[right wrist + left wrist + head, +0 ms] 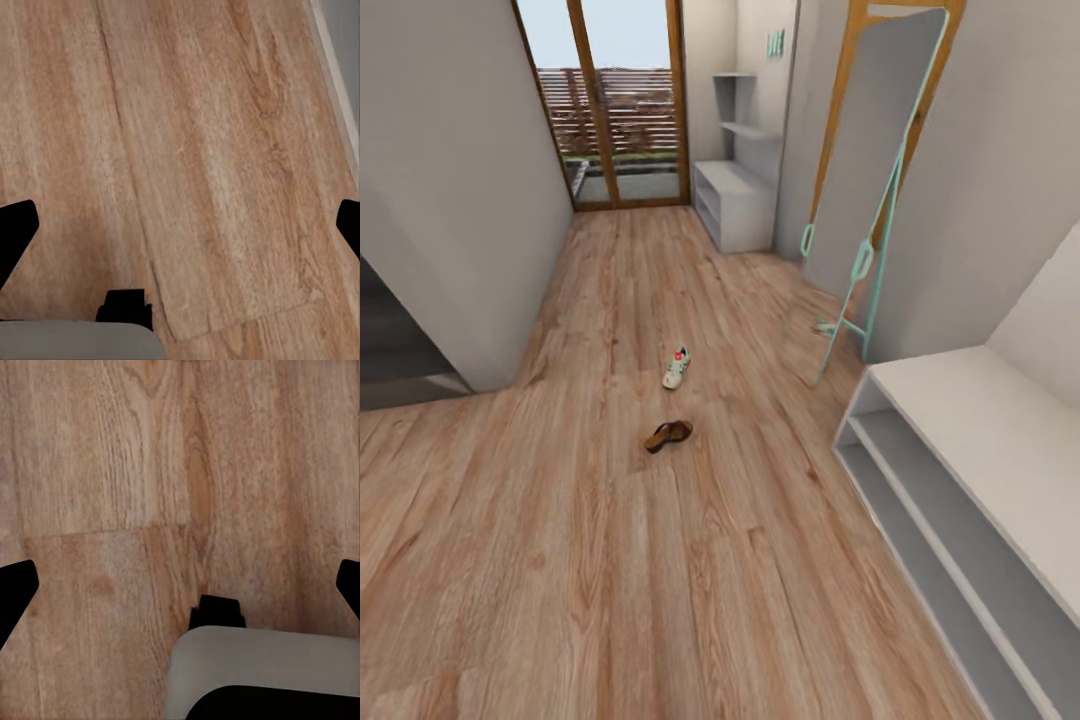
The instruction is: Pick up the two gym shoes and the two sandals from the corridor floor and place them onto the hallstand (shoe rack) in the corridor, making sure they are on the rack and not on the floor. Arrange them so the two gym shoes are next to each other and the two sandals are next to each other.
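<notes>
Both grippers, left gripper (180,585) and right gripper (180,225), hung spread over bare corridor floor (560,560), far short of the gym shoe (676,367) and sandal (668,434), so I figured the nearby white bench (960,430) could get mistaken for the hallstand (738,205).

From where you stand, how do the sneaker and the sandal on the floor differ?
The sneaker is cream-white with red accents; the sandal is dark brown. The sneaker lies farther off, pointing roughly up the corridor; the sandal lies nearer, angled crosswise. Both lie on the wood floor, apart from each other, neither on a rack.
</notes>
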{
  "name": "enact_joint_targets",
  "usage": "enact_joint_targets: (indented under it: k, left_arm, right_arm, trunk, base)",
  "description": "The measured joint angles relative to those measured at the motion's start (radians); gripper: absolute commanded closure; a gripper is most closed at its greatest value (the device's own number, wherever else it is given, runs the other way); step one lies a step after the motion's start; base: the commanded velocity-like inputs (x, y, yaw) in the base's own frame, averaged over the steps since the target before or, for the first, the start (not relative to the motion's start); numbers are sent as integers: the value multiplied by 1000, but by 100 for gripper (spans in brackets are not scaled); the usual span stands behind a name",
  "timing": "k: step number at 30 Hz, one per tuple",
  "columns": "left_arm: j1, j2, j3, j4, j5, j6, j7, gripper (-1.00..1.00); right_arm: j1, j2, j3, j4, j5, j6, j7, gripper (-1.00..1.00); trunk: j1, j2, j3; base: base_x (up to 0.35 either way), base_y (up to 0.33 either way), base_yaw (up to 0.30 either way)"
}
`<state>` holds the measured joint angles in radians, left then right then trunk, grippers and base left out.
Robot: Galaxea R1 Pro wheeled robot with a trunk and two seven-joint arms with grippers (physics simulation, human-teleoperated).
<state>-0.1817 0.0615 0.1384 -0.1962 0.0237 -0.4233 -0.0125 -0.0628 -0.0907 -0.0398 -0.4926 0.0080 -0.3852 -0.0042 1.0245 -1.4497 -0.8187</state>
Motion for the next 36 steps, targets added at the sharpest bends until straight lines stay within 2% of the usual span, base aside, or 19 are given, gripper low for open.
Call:
enact_joint_targets:
  k: [19,36]
  left_arm:
    - [0,0,0,0,0,0,0,-100]
    - [1,0,0,2,0,0,0,-100]
  right_arm:
    - [0,0,0,-1,0,0,0,-100]
    - [0,-1,2,0,2,-1,5,-100]
  trunk:
    - [0,0,-17]
    - [0,0,-20]
  base:
    - [286,231,224]
    - [280,241,38]
